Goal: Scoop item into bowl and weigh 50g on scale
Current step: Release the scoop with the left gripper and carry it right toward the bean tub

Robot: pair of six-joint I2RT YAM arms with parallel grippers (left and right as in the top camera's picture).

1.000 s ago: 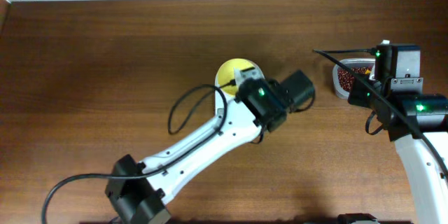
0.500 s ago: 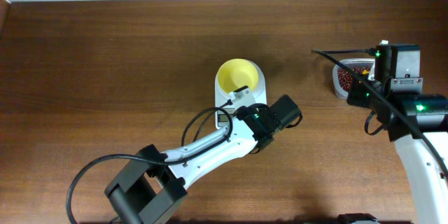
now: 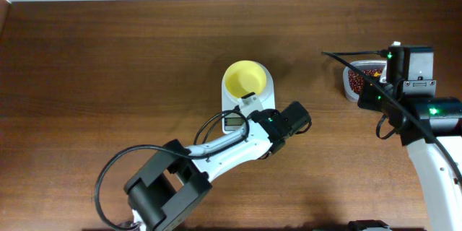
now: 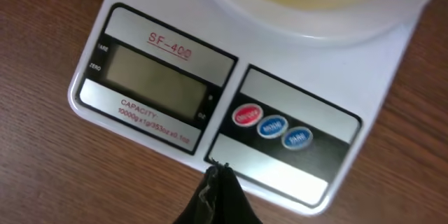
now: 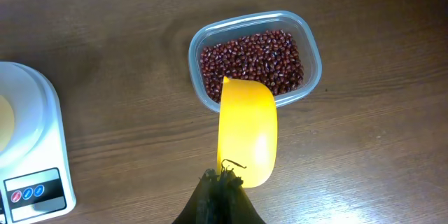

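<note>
Could shove small white digital scale (image 4: 381,77) prodding its buttons (image 4: 271,126) with pinched-together left jaws, yellow plastic scoop (image 5: 246,133) clamped in right jaws.

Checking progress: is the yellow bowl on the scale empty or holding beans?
Empty: the bowl shows only bare yellow inside in the overhead view.

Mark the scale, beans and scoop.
scale (image 4: 150,84): left wrist view, middle of its grey display.
beans (image 5: 252,63): right wrist view, middle of the heap.
scoop (image 5: 247,136): right wrist view, middle of its yellow body.
</note>
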